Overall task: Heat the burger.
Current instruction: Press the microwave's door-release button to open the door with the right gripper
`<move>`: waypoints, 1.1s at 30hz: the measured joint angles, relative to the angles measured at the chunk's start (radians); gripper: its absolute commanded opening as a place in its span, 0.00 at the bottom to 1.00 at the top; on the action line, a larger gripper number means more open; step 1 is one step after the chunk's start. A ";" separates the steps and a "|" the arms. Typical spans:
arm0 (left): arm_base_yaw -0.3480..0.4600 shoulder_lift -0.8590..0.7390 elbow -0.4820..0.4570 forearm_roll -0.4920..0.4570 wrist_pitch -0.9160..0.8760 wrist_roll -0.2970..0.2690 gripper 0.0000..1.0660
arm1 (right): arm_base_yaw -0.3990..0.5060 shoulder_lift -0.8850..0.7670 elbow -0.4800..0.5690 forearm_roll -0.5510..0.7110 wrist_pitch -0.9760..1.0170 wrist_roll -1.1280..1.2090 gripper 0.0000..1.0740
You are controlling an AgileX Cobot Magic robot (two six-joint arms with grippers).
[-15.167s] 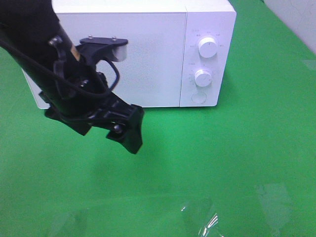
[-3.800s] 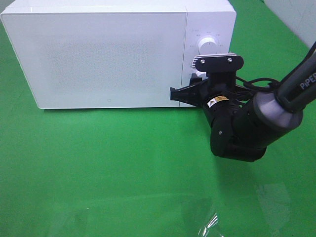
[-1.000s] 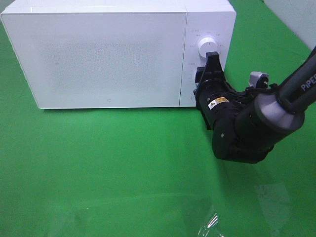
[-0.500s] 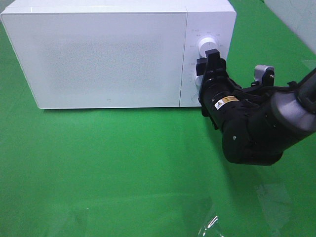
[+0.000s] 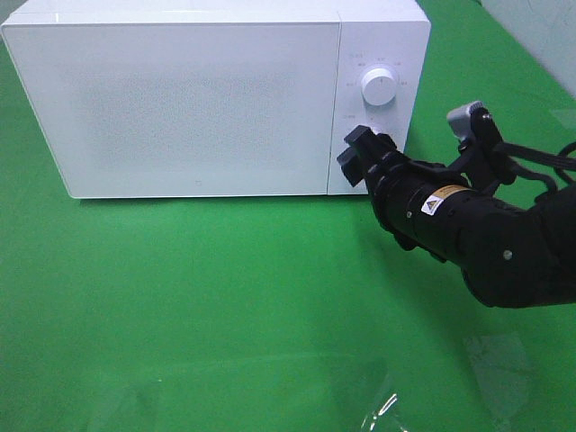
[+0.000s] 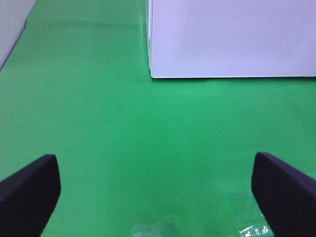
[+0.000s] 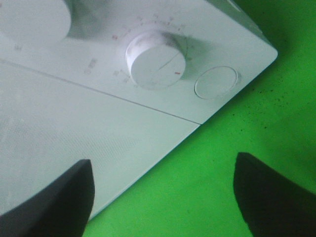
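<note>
White microwave (image 5: 198, 99): door shut.
Right claw (image 5: 360, 155): apart, just in front of its lower dial (image 7: 154, 59); we centre it first.
Left claw (image 6: 158, 183): apart.

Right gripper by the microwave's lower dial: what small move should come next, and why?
Probably draw the right gripper back from the microwave. Its jaws stand open, short of the lower dial and holding nothing, and the door is shut, so the panel work looks done.

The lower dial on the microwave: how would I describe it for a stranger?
On the green cloth stands a white microwave; right of its door runs a narrow control panel. The lower dial is the raised round knob between the upper dial and a flat round button.
</note>
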 measured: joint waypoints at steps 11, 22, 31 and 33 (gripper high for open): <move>0.000 0.000 0.000 0.000 0.000 0.000 0.91 | 0.000 -0.171 0.002 -0.020 0.293 -0.443 0.70; 0.000 0.000 0.000 0.001 0.000 0.000 0.91 | -0.070 -0.380 0.002 -0.209 0.634 -0.648 0.70; 0.000 0.000 0.000 0.001 0.000 0.000 0.91 | -0.094 -0.584 0.002 -0.315 0.870 -0.649 0.71; 0.000 0.000 0.000 0.001 0.000 0.000 0.91 | -0.094 -0.640 0.003 -0.339 0.928 -0.649 0.71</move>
